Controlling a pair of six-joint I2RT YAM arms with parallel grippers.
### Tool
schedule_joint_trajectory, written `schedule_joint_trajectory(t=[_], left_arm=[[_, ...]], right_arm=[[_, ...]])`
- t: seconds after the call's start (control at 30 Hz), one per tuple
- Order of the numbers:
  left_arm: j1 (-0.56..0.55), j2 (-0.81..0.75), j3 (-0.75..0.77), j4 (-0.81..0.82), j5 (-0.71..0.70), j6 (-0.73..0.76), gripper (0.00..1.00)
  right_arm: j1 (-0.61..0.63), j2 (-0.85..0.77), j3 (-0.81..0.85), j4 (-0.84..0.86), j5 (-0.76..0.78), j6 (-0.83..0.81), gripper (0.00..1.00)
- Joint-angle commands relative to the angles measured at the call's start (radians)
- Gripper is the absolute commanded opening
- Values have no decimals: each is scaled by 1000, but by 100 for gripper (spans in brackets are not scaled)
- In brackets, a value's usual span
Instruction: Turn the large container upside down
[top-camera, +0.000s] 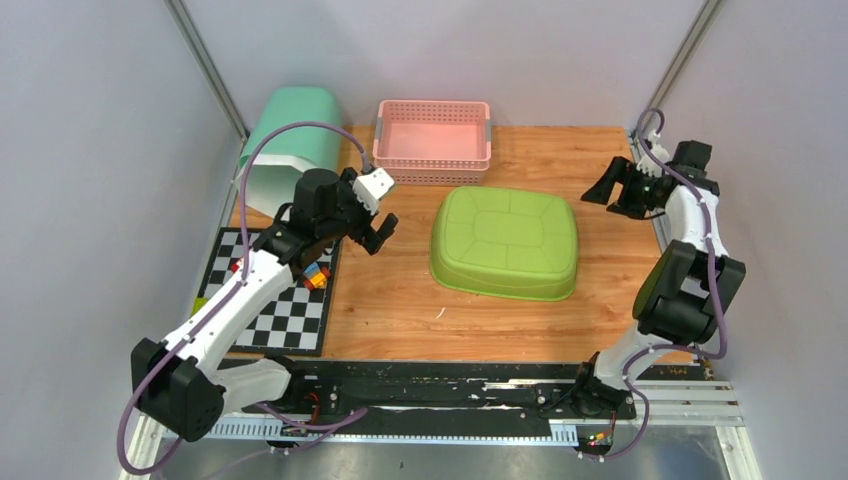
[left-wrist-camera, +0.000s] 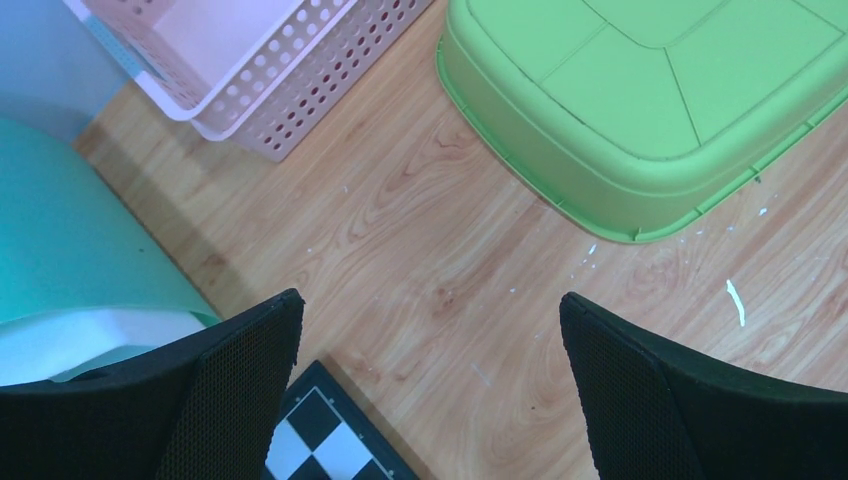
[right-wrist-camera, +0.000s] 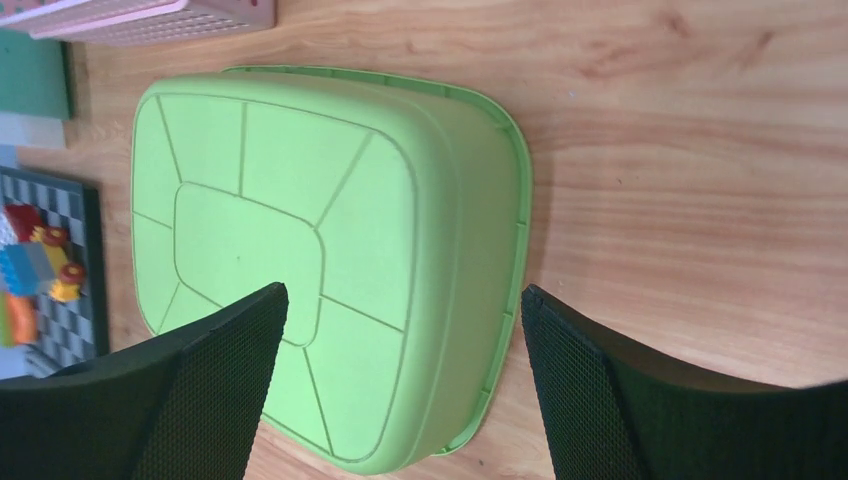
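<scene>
The large container (top-camera: 505, 242) is a light green tub that lies bottom-up on the wooden table, rim down; its ribbed base faces up. It also fills the upper right of the left wrist view (left-wrist-camera: 650, 90) and the middle of the right wrist view (right-wrist-camera: 300, 230). My left gripper (top-camera: 372, 235) hovers left of the tub, apart from it, open and with only bare wood between its fingers (left-wrist-camera: 428, 300). My right gripper (top-camera: 608, 200) is raised to the right of the tub, open and holding nothing; past its fingers I see the tub's right side and rim (right-wrist-camera: 404, 292).
A pink perforated basket (top-camera: 433, 140) stands behind the tub. A teal bin (top-camera: 290, 130) lies on its side at the back left. A chessboard mat (top-camera: 280, 300) with coloured toy bricks (top-camera: 315, 275) lies under the left arm. Grey walls close in both sides.
</scene>
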Motion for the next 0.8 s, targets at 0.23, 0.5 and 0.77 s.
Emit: schedule_joint_trajectory(t=[0.23,0.5,0.77], left_arm=[[-6,-212,-98,-132,-72,179,100],[-6,-339,-206,-126,-55,209,100],[-6,-357,-247,-119,-93,217,100]], right_arm=[[356,-171,65,-75,190,-194,89],[555,-76,155,-34,229,-202,89],[583,51,166,116,220,-194,90]])
